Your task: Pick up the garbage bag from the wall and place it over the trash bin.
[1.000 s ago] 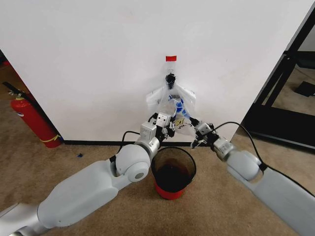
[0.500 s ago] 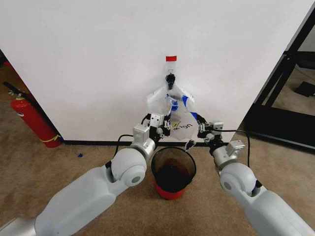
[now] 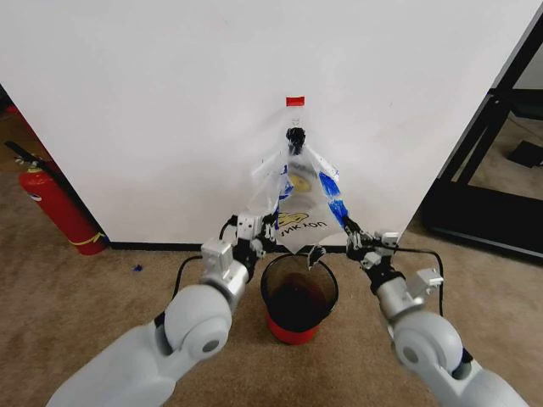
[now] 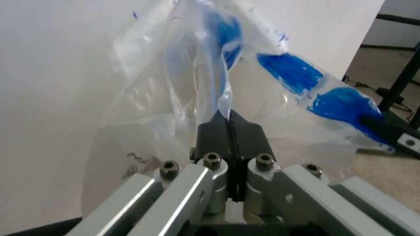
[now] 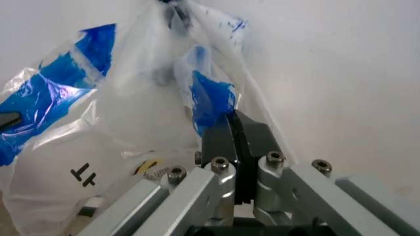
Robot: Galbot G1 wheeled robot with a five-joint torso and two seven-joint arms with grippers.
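Note:
The garbage bag (image 3: 301,199), thin translucent white plastic with blue patches and a yellow print, hangs from a small black hook (image 3: 294,136) on the white wall (image 3: 170,102) and is stretched downward and outward. My left gripper (image 3: 265,235) is shut on the bag's lower left edge (image 4: 223,105). My right gripper (image 3: 349,233) is shut on its lower right edge (image 5: 213,101). The trash bin (image 3: 299,297), black wire mesh with a red base, stands on the carpet directly below the bag, between my two arms.
A red tape rectangle (image 3: 294,101) marks the wall above the hook. A red fire extinguisher (image 3: 55,208) stands on the floor at the far left. A black frame (image 3: 492,161) stands at the right. Tan carpet surrounds the bin.
Both arms have drawn back from the wall, pulling the bag's lower corners apart. The bag went from bunched to stretched taut in a triangle under the hook.

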